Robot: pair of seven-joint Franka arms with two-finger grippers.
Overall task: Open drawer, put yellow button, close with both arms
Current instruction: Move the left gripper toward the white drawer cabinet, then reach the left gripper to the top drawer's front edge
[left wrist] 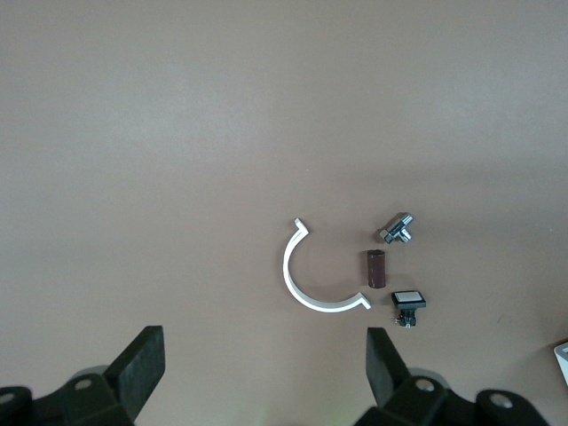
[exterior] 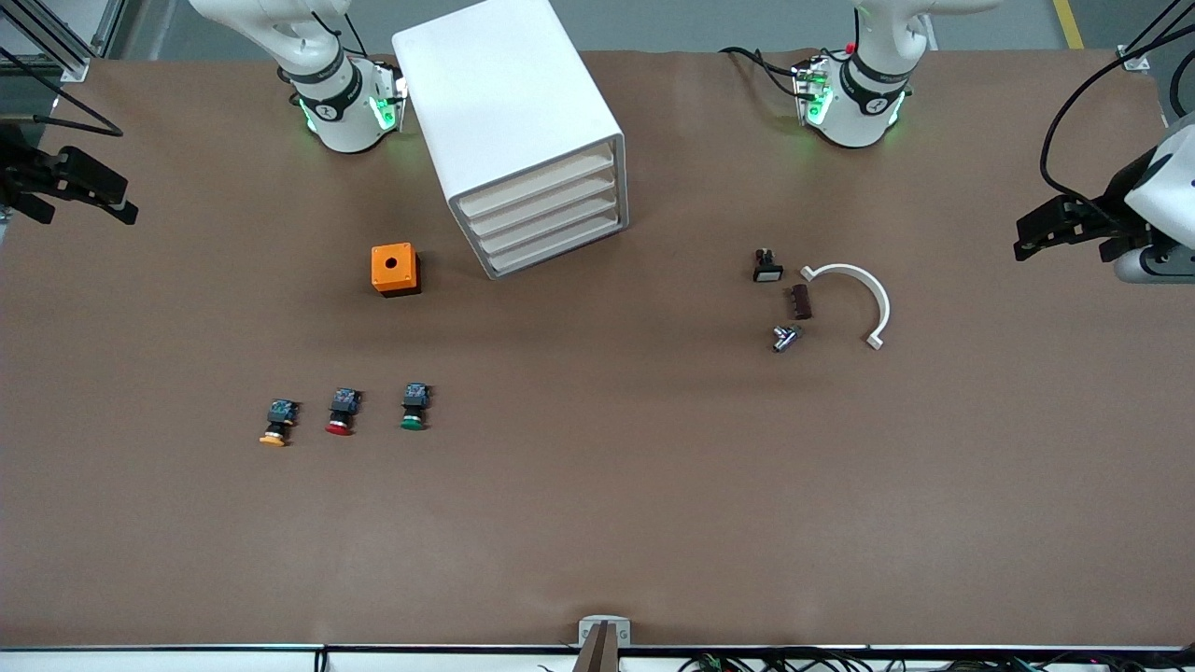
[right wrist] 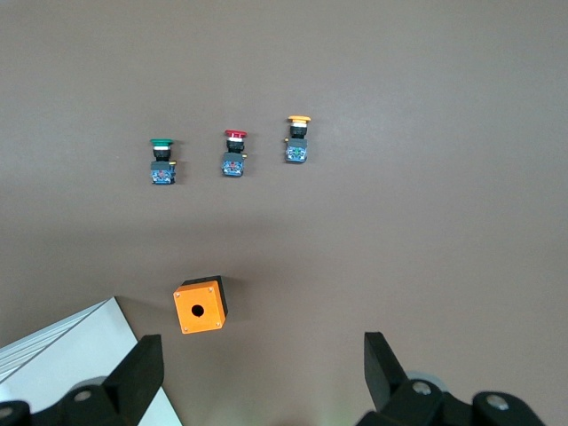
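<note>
Nearest the front camera, the small yellow-capped push button with black body [exterior: 276,423] lies in a row beside the red-capped button [exterior: 342,412], bare brown table all around. Farther off, the white cabinet's top drawer [exterior: 534,185] sits shut. My left gripper [exterior: 1027,241] and right gripper [exterior: 117,203] hover spread, empty, at the table's ends.

Brown table [exterior: 597,523], bearing a white cabinet [exterior: 509,121] of four shut drawers. Beside it, toward the right arm's end, an orange box [exterior: 395,269]. Nearer the front camera, a row: yellow button [exterior: 277,423], red button [exterior: 342,412], green button [exterior: 414,407]. Toward the left arm's end, a white curved clamp [exterior: 864,294], brown block [exterior: 801,301], metal fitting [exterior: 785,338], small black switch [exterior: 766,267].
</note>
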